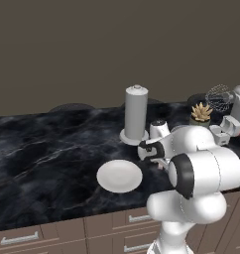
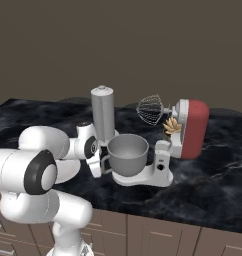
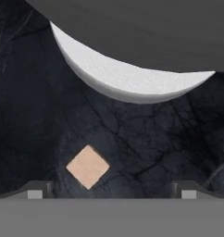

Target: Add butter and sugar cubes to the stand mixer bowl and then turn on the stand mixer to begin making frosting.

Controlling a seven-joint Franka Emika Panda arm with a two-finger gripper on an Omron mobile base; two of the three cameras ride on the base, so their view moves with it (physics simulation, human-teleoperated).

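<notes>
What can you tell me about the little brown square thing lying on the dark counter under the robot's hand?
That is a sugar cube. It looks light tan and matte, with flat faces and sharp corners. From the hand view it appears as a small diamond, one corner pointing toward the mixer's white base. It lies flat on the black marbled counter, alone, touching nothing else. The gripper hangs above it with its jaws wide open, and the cube sits nearer one fingertip than the other. Nothing holds it yet.

White plate (image 1: 119,176), grey cylinder (image 1: 136,113), plant (image 1: 201,113) on counter (image 1: 42,154).
</notes>
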